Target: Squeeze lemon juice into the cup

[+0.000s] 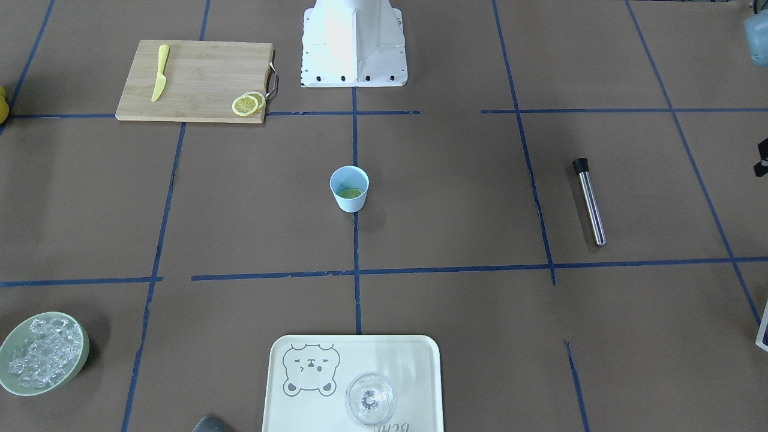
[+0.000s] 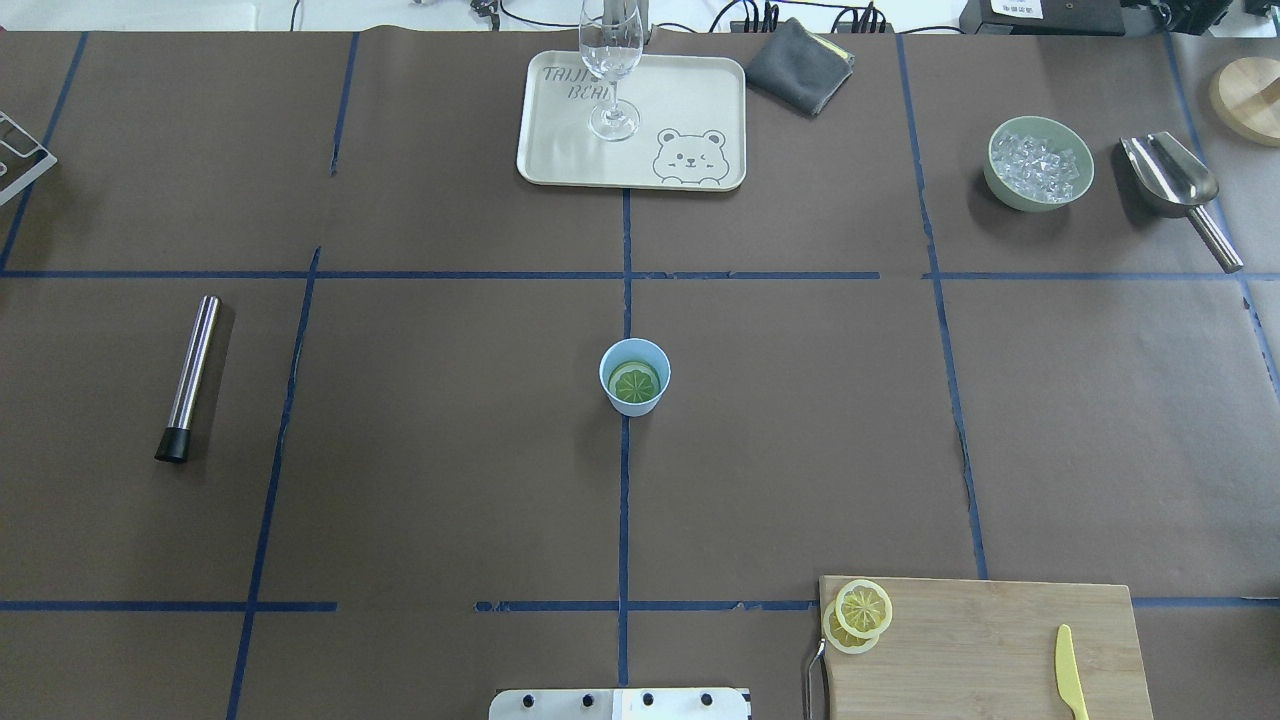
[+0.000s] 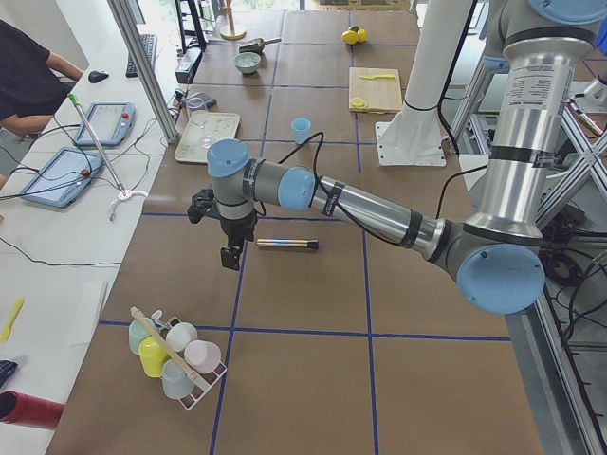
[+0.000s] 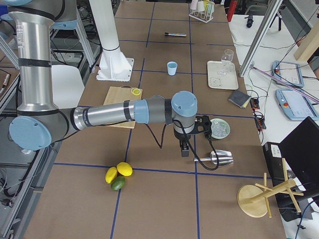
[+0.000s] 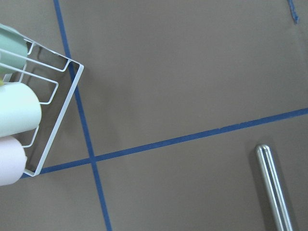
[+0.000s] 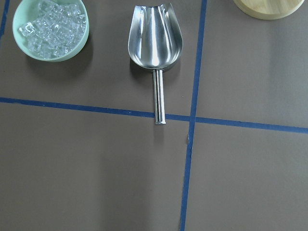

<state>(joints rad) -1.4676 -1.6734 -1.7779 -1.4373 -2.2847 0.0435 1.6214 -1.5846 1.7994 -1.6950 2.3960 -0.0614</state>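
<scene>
Lemon slice lying inside cup, centre of surface; spare slices on cutting board, cup's 5 o'clock, overhead. Left gripper, right gripper well apart from the cup, open-or-closed not discernible. Judged: done.

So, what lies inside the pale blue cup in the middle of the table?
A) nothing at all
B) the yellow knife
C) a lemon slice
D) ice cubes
C: the overhead view shows a round, segmented lemon slice lying flat at the bottom of the pale blue cup.
</scene>
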